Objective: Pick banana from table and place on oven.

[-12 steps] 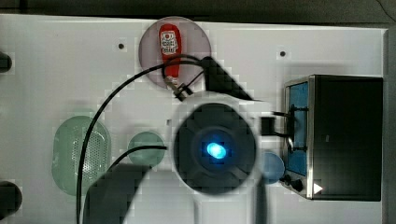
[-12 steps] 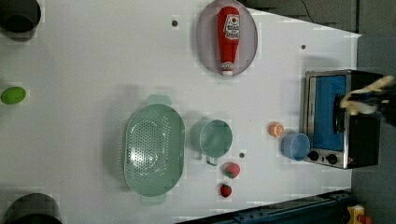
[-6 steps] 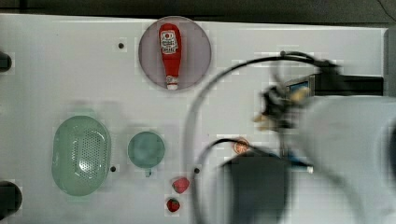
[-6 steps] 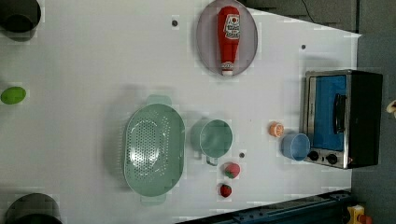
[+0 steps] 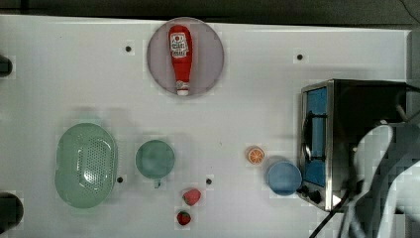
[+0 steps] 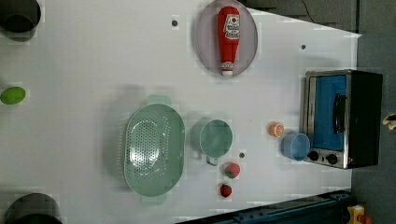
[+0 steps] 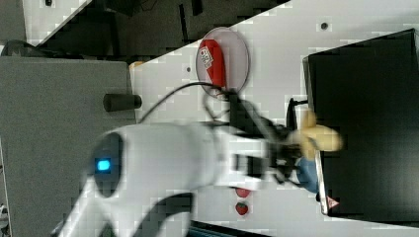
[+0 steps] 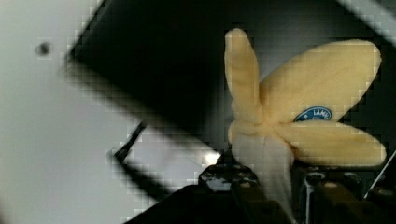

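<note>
Banana [image 8: 299, 116] now over the oven [image 7: 365, 123]
Jaws clenched on it; arm swung across from mid-bench [image 5: 247, 99], only lowering and release left.

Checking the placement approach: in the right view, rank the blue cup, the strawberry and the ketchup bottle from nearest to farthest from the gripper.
From the gripper, holding the banana:
1. Blue cup, just below it.
2. Strawberry, near the right view's bottom edge.
3. Ketchup bottle, on the plate higher up.
</note>
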